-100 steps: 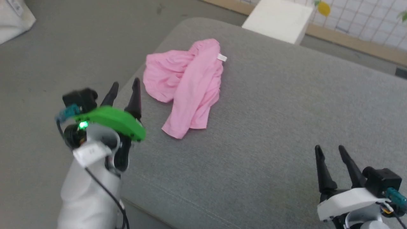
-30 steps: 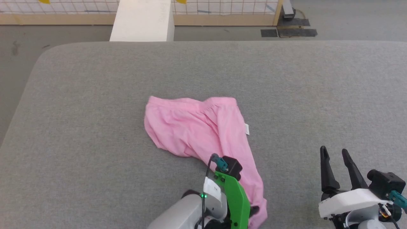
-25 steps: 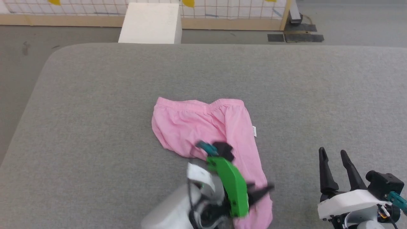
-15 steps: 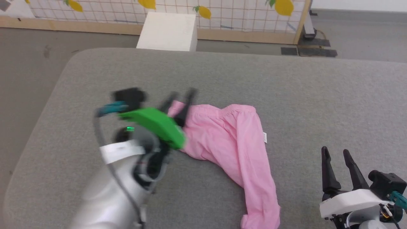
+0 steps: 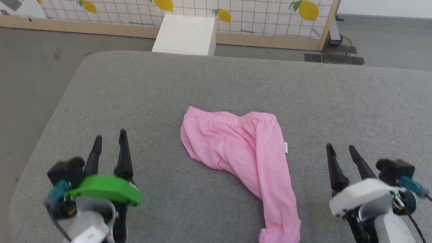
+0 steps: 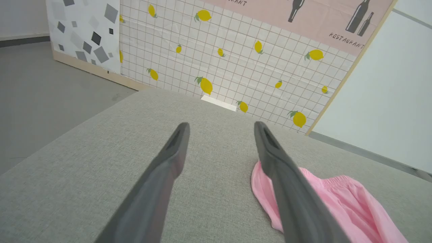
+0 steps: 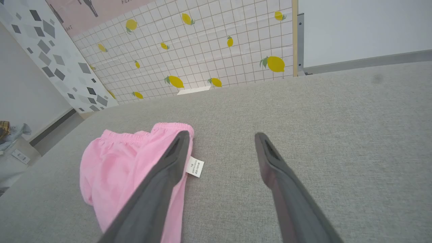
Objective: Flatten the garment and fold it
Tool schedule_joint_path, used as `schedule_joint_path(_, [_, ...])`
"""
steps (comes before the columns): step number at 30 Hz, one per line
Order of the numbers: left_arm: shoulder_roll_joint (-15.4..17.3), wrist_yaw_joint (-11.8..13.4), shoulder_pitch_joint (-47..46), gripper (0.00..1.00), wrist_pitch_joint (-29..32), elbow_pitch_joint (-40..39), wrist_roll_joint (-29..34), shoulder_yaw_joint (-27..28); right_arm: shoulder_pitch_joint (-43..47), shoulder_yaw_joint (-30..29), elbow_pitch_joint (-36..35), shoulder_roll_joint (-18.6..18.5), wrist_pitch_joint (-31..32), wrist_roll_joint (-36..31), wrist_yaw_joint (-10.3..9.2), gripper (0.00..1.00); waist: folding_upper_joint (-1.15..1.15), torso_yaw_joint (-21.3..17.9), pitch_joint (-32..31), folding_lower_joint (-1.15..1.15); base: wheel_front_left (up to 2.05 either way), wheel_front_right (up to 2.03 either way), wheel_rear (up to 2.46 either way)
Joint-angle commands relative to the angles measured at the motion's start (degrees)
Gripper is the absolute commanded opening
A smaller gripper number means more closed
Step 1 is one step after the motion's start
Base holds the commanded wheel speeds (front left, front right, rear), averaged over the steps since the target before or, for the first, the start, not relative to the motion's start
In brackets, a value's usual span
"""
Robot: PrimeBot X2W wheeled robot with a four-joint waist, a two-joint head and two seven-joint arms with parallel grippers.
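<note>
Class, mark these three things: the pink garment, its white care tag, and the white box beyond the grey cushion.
garment (image 5: pixel 236 148): head view, mid-fabric below the waistband.
care tag (image 7: pixel 195 167): right wrist view, tag's centre.
white box (image 5: pixel 185 33): head view, top face.

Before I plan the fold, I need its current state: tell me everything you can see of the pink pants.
The garment is a small pair of light pink pants in thin, soft-looking, wrinkled fabric. Its gathered waistband lies at the far edge, a white care tag sticks out on the right side, and one leg trails toward the robot, its end bunched. It lies not fully flat on the grey cushion. The left gripper and right gripper, both open, are off it.
</note>
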Motion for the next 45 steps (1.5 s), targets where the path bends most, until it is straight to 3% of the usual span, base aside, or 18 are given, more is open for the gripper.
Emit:
schedule_joint_path(1, [-1.77, 0.20, 2.83, 1.00, -0.24, -1.70, 1.67, 1.68, -2.11, 0.18, 0.28, 0.01, 1.70, -0.62, -0.08, 1.00, 0.00, 0.15, 0.78, 0.00, 0.00, 0.00, 0.00])
schedule_joint_path(8, [-7.94, -2.11, 7.78, 1.00, -0.25, -5.44, 6.45, 7.13, -12.50, 2.48, 3.35, 0.01, 15.28, -3.22, -0.08, 1.00, 0.00, 1.98, 3.98, 0.00, 0.00, 0.00, 0.00])
schedule_joint_path(12, [-10.61, -4.63, 7.05, 1.00, -0.25, -5.03, 8.59, 8.10, -18.03, 5.67, 6.97, 0.01, 30.01, -7.42, -0.08, 1.00, 0.00, 4.21, 5.97, 0.00, 0.00, 0.00, 0.00])
schedule_joint_path(16, [-12.49, -6.64, 6.02, 1.00, -0.25, -4.44, 9.93, 8.79, -20.56, 6.84, 8.64, 0.01, 39.89, -12.79, -0.08, 1.00, 0.00, 6.33, 7.77, 0.00, 0.00, 0.00, 0.00])
schedule_joint_path(20, [-13.72, -8.20, 5.17, 1.00, -0.25, -3.71, 10.83, 9.32, -19.89, 7.38, 9.63, -0.04, 45.61, -15.80, -0.08, 1.00, 0.00, 8.03, 9.25, 0.00, 0.00, 0.00, 0.00])
schedule_joint_path(24, [-14.42, -9.34, 4.44, 1.00, -0.26, -2.95, 11.28, 9.90, -18.29, 7.97, 9.41, -0.03, 47.50, -15.16, -0.08, 1.00, 0.00, 8.95, 9.98, 0.00, 0.00, 0.00, 0.00])
schedule_joint_path(25, [-14.52, -9.54, 4.35, 1.00, -0.26, -2.77, 11.33, 10.02, -18.05, 8.14, 9.32, -0.04, 47.71, -15.05, -0.08, 0.67, 0.00, 9.02, 10.05, 0.00, 0.00, 0.00, 0.00])
schedule_joint_path(26, [-14.63, -9.77, 4.25, 1.00, -0.26, -2.58, 11.43, 10.17, -17.92, 8.27, 9.03, -0.12, 47.58, -14.77, -0.08, 0.24, 0.00, 9.06, 10.07, 0.00, 0.00, 0.00, 0.00])
schedule_joint_path(27, [-14.69, -9.94, 4.18, 1.00, -0.26, -2.45, 11.50, 10.26, -17.98, 8.40, 8.59, -0.37, 47.04, -14.61, -0.08, 0.00, 0.00, 9.08, 10.04, 0.00, 0.00, 0.00, 0.00])
schedule_joint_path(31, [-14.88, -10.75, 3.84, 1.00, -0.26, -1.77, 11.76, 10.05, -19.00, 7.35, 7.10, -1.99, 45.28, -13.05, -0.08, 0.00, 0.00, 9.10, 9.59, 0.00, 0.00, 0.00, 0.00])
schedule_joint_path(37, [-14.97, -11.39, 2.74, 1.00, -0.26, -1.32, 11.02, 8.42, -24.93, 5.78, 5.86, -7.24, 44.11, -13.45, -0.08, 0.00, 0.00, 9.83, 10.00, 0.00, 0.00, 0.00, 0.00])
schedule_joint_path(40, [-14.97, -11.66, 1.82, 1.00, -0.26, -1.44, 10.64, 7.25, -29.61, 6.86, 7.04, -10.26, 43.30, -13.70, -0.08, 0.00, 0.00, 10.53, 11.28, 0.00, 0.00, 0.00, 0.00])
schedule_joint_path(45, [-14.98, -11.67, -0.03, 1.00, -0.26, -1.63, 9.53, 5.23, -35.37, 8.07, 11.22, -12.01, 39.52, -13.42, -0.08, 0.00, 0.00, 12.34, 13.45, 0.00, 0.00, 0.00, 0.00])
